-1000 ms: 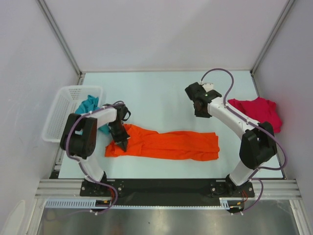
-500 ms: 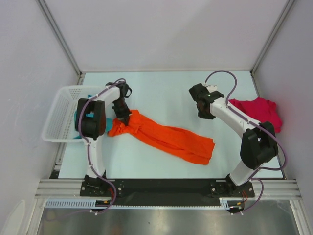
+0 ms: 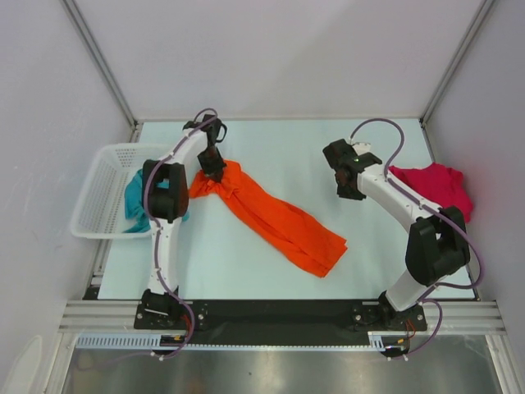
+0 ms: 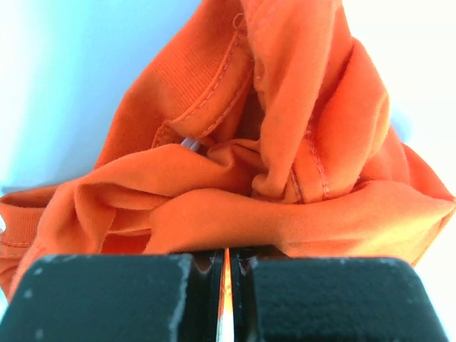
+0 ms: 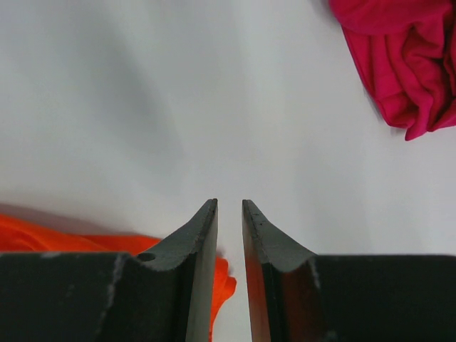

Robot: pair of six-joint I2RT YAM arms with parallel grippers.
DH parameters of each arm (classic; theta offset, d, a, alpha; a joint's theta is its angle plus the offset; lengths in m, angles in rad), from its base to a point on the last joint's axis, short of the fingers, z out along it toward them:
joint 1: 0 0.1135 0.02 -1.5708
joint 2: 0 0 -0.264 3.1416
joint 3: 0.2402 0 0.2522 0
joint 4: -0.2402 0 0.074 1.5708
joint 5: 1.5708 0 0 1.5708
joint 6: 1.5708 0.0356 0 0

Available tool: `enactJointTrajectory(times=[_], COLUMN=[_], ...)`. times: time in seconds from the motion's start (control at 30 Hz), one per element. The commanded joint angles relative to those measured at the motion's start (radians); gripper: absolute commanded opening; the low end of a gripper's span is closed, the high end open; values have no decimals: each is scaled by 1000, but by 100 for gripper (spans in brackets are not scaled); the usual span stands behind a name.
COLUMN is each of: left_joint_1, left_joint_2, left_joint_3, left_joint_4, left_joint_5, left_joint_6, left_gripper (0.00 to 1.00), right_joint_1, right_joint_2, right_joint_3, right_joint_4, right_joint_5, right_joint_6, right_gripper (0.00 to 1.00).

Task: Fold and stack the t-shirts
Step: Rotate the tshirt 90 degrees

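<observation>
Pale blue-green bench (image 3: 271,152) with white walls on three sides. From above, the orange t-shirt (image 3: 271,215) lies as a long rumpled band running slantwise from the far left part of the bench toward the near middle. The left claw (image 3: 215,170) sits on its far left end. Only the left wrist view shows the grip itself: the jaws are pressed together on a thin sliver of orange cloth, with bunched folds and a stitched hem beyond.

The right claw (image 5: 229,214) hangs over bare bench right of centre, its jaws a narrow gap apart with nothing between them. The red t-shirt (image 3: 435,187) lies crumpled at the right edge. The teal t-shirt (image 3: 134,201) sits at the white basket (image 3: 98,185) on the left edge, partly hidden by the left arm.
</observation>
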Motion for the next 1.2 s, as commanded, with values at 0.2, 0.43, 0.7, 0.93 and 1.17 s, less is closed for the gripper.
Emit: enactJointTrajectory(times=[0.2,0.43,0.7,0.93,1.17], left_joint_1=[3,10,-56,-170,-245], left_joint_2=[239,197,-29,-187,-299], left_joint_3=[399,319,108,-14,-51], left_joint_4=[-45,-16,39,44,40], left_joint_5=[-21,19,-20,-76,-81], left_joint_6=[30,38,59,60,58], left_gripper=[4,4,7,9,11], right_joint_1=[-33,-34,-34,-19,-10], right_joint_2=[-95,-92,-31,4,18], right_joint_3=[-32,-49,-64,-63,-75], right_joint_4=[8,18,54,68,72], right_joint_5=[10,-20,-73,-78,-78], right_joint_6=[-19,-10,-2,1,7], right_gripper=[26,26,26,26,26])
